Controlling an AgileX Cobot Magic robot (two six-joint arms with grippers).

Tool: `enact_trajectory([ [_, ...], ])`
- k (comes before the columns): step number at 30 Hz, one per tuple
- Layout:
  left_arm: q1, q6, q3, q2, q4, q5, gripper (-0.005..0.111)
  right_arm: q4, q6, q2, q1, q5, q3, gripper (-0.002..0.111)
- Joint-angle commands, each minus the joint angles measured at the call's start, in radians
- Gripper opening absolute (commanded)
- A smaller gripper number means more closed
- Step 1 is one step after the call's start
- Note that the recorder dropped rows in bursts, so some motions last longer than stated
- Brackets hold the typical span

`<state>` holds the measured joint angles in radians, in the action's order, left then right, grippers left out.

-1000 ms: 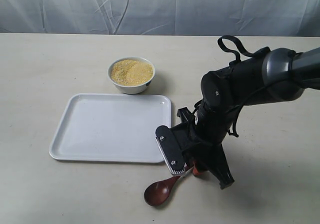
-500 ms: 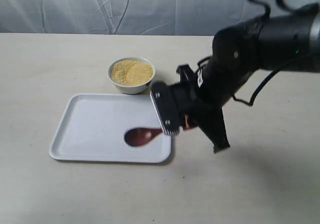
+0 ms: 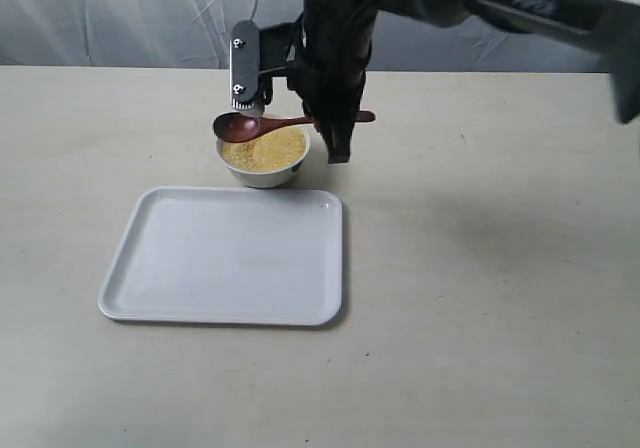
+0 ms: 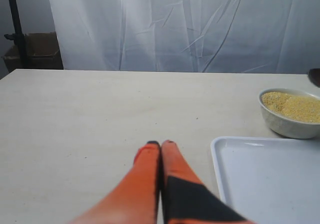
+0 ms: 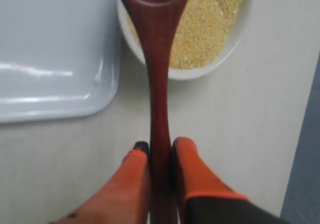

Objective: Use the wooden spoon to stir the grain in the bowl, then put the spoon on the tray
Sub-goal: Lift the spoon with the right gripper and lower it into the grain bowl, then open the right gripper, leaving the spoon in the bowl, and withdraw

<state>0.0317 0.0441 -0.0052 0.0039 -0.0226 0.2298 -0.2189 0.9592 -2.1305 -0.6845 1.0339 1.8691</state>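
Note:
My right gripper (image 5: 160,146) is shut on the handle of the dark reddish-brown wooden spoon (image 3: 270,124) (image 5: 159,74). The spoon is held level in the air, its oval head just above the left rim of the small white bowl (image 3: 262,173) (image 5: 235,44). Golden-yellow grain (image 3: 264,150) (image 5: 207,19) fills the bowl in a sandy heap. The white tray (image 3: 225,256) (image 5: 50,54) lies in front of the bowl with nothing on it. In the left wrist view my left gripper (image 4: 161,144) is shut with nothing in it, well above the table beside the tray (image 4: 270,184), away from the bowl (image 4: 290,111).
A grey-white curtain (image 3: 150,18) hangs along the table's far edge. A dark stand and a brown box (image 4: 35,51) sit beyond the table in the left wrist view. Bare table (image 3: 500,298) stretches to the right of the tray.
My right gripper closed on the spoon near the table's front edge, lifted it, carried it over the tray and now holds it above the bowl.

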Motion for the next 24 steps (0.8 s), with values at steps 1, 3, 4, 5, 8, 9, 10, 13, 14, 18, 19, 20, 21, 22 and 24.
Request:
enact_trajectory([
  [1,-0.002,-0.003,0.005,-0.004,-0.001,-0.013,0.0,0.034,-0.018,-0.161,0.034,0.035,0.178,-0.001],
  [3,-0.002,-0.003,0.005,-0.004,-0.001,-0.013,0.0,-0.025,-0.027,-0.235,0.055,0.044,0.253,-0.001],
  [4,-0.002,-0.003,0.005,-0.004,-0.001,-0.013,0.0,-0.056,-0.04,-0.258,0.057,0.039,0.268,-0.001],
  [5,-0.002,-0.003,0.005,-0.004,-0.001,-0.013,0.0,-0.081,-0.042,-0.268,0.059,0.026,0.27,-0.001],
  [8,-0.002,-0.003,0.005,-0.004,-0.001,-0.013,0.0,-0.092,-0.042,-0.288,0.059,-0.013,0.27,0.001],
  [9,-0.002,-0.003,0.005,-0.004,-0.001,-0.013,0.0,-0.094,-0.042,-0.288,0.056,-0.026,0.27,0.005],
  [10,-0.002,-0.003,0.005,-0.004,-0.001,-0.013,0.0,-0.092,-0.045,-0.288,0.056,-0.041,0.27,0.011],
  [13,-0.002,-0.003,0.005,-0.004,-0.001,-0.013,0.0,-0.089,-0.045,-0.287,0.045,-0.044,0.27,0.038],
  [14,-0.002,-0.003,0.005,-0.004,-0.001,-0.013,0.0,-0.084,-0.045,-0.287,0.045,-0.044,0.27,0.04],
  [18,-0.002,-0.003,0.005,-0.004,-0.001,-0.013,0.0,-0.129,-0.086,-0.245,0.031,-0.044,0.27,0.04],
  [19,-0.002,-0.003,0.005,-0.004,-0.001,-0.013,0.0,-0.131,-0.109,-0.226,0.025,-0.042,0.27,0.04],
  [20,-0.002,-0.003,0.005,-0.004,-0.001,-0.013,0.0,-0.128,-0.14,-0.204,0.023,-0.04,0.27,0.04],
  [21,-0.002,-0.003,0.005,-0.004,-0.001,-0.013,0.0,-0.1,-0.236,-0.164,0.021,-0.034,0.27,0.04],
  [22,-0.002,-0.003,0.005,-0.004,-0.001,-0.013,0.0,-0.061,-0.293,-0.144,0.021,-0.028,0.27,0.04],
  [24,-0.002,-0.003,0.005,-0.004,-0.001,-0.013,0.0,0.115,-0.461,-0.11,0.065,-0.004,0.27,0.04],
])
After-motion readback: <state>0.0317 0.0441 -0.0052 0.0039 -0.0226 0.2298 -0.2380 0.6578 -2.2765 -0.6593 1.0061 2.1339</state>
